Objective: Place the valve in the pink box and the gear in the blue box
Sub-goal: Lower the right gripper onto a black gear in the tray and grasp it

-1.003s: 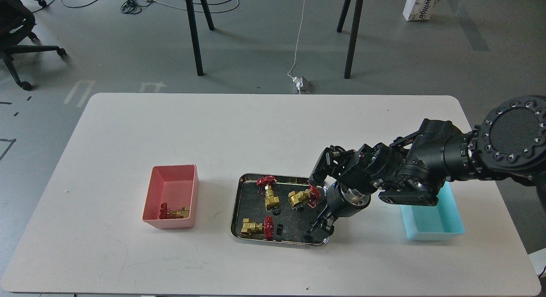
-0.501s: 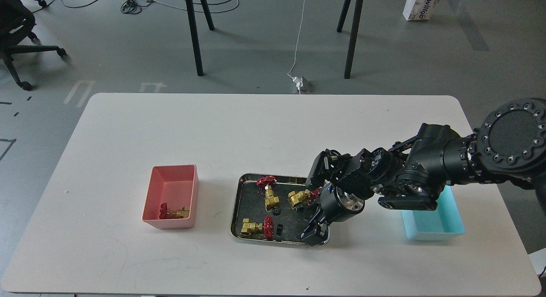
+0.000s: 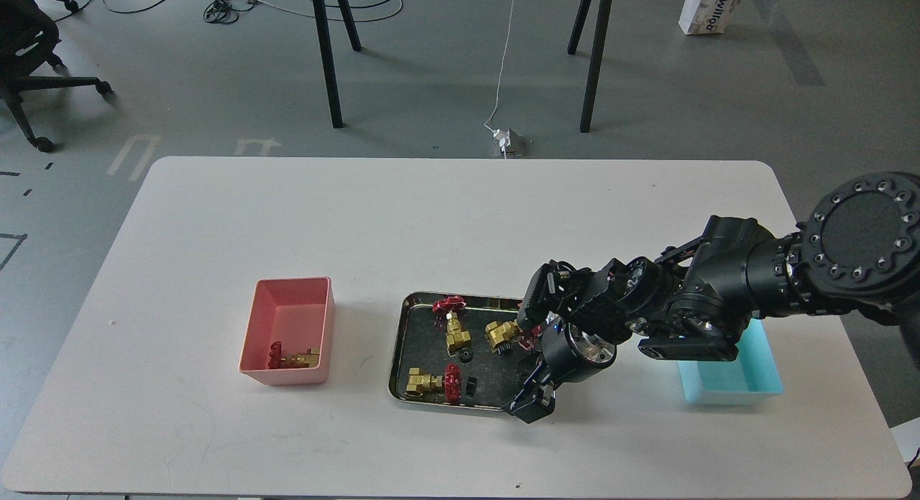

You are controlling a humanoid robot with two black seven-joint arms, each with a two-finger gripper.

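Your right arm (image 3: 726,299) reaches in from the right edge across the white table (image 3: 215,414), and its gripper (image 3: 532,406) hangs over the near right corner of the shiny steel tray (image 3: 397,356). You see the gripper small and dark, nearly end-on, its jaws standing apart with nothing held between them. Your left arm does not show. In the tray lie three valves: one valve (image 3: 451,324) stands at the far side with its red handwheel uppermost, a second valve (image 3: 505,333) lies just right of it, its wheel partly hidden behind your wrist, and a third valve (image 3: 431,382) lies on its side at the near left, its wheel towards the tray's middle. All three lie to the left of your jaws, the second one nearest, and none is touching them. A tiny black gear (image 3: 465,355) lies between the first valve and the third, and another small black part (image 3: 471,386) sits just right of the third valve's wheel, the closest loose thing to your fingertips after the second valve. A fourth valve (image 3: 295,358) already rests in the near end of the pink box (image 3: 287,299), well to the left of the tray. The blue box (image 3: 769,374) stands to the right of the tray, half covered by your forearm.
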